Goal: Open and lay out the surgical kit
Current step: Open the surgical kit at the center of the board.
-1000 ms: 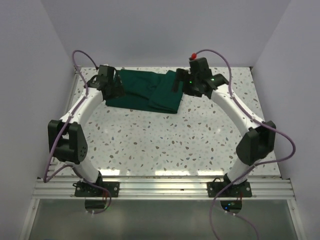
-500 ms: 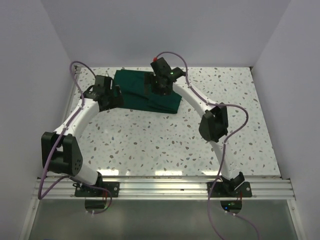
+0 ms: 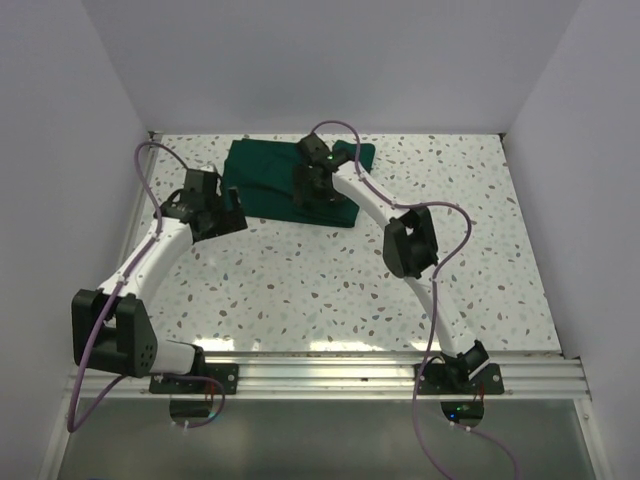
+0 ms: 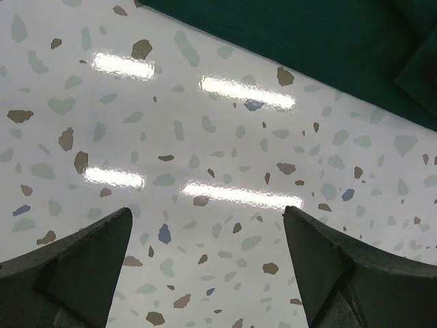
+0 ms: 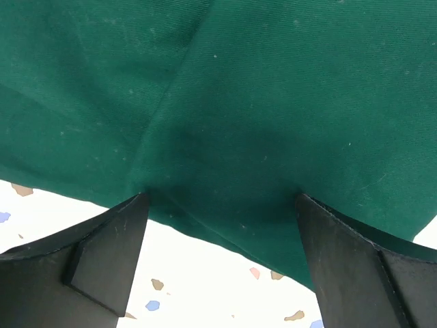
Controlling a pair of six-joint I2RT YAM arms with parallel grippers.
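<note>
The dark green cloth wrap (image 3: 262, 176) lies folded as a flat bundle toward 12 o'clock on the speckled table (image 3: 300, 285), a little to the 11 o'clock side of centre. Its long axis runs across the table from 9 to 3 o'clock, with the 3 o'clock end dipping slightly toward 4. One loose corner of cloth points out toward 2 o'clock. The left gripper (image 3: 230, 207) sits just off the bundle's 8 o'clock corner. In the left wrist view its fingers (image 4: 82, 266) are spread wide over bare table, and the cloth's edge (image 4: 341, 48) crosses the frame at 1 o'clock, apart from both tips. The right gripper (image 3: 313, 192) hangs over the bundle just to the 3 o'clock side of its middle. In its wrist view the jaws are also spread, with nothing between them, and both fingertips (image 5: 109, 239) frame the cloth (image 5: 239, 102) close to its near edge. Whether they touch the fabric cannot be told. No tray or instruments show; the wrap is closed.
</note>
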